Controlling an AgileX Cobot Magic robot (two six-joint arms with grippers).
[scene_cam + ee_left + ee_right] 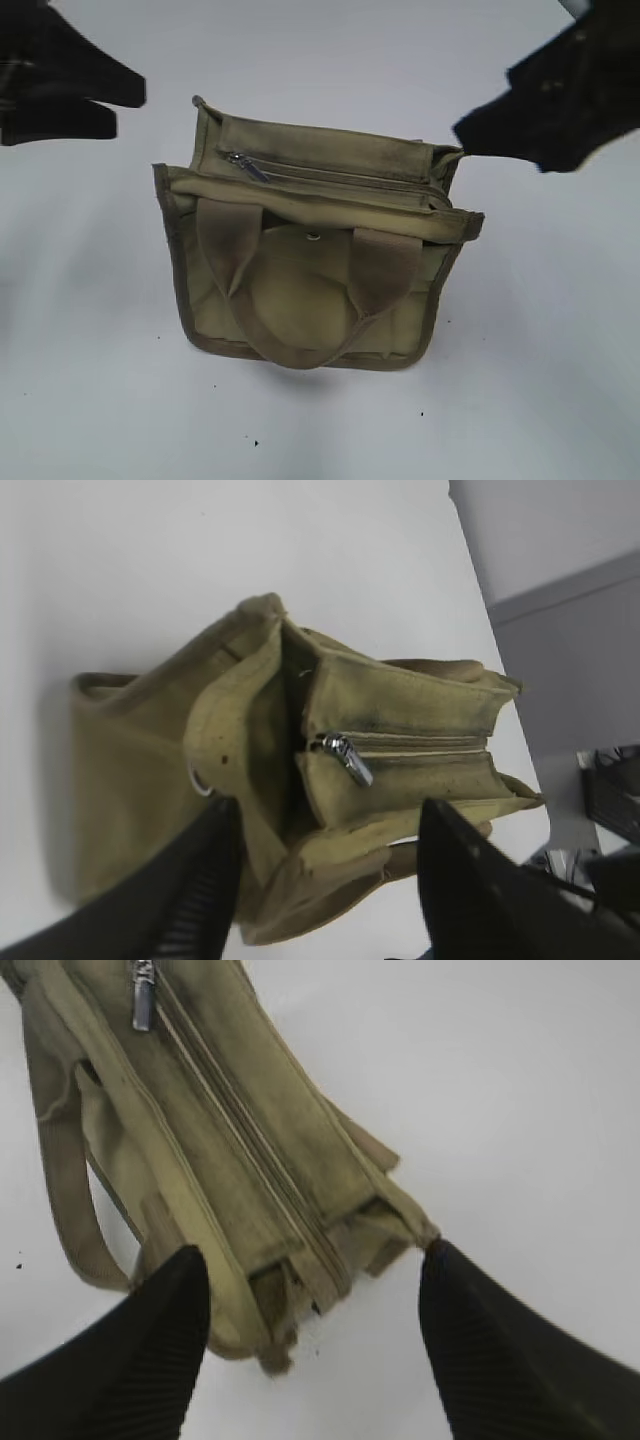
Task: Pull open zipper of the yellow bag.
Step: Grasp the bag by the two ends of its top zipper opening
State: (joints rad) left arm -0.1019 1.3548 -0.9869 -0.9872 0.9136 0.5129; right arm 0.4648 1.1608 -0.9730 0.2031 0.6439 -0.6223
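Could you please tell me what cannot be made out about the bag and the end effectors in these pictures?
- Inside of the bag: all views, hidden by the closed zipper.
- Right end effector touching the bag's end: right wrist view, too close to tell.
- Left end effector: exterior view, cut off by the frame's left edge.
- Snap: exterior view, too small for detail.

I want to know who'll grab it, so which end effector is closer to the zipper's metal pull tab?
Left. The pull tab lies just beyond the left end effector, whose fingers are open and apart from the bag. The right end effector is in the air beyond the opposite end of the zipper, far from the tab.
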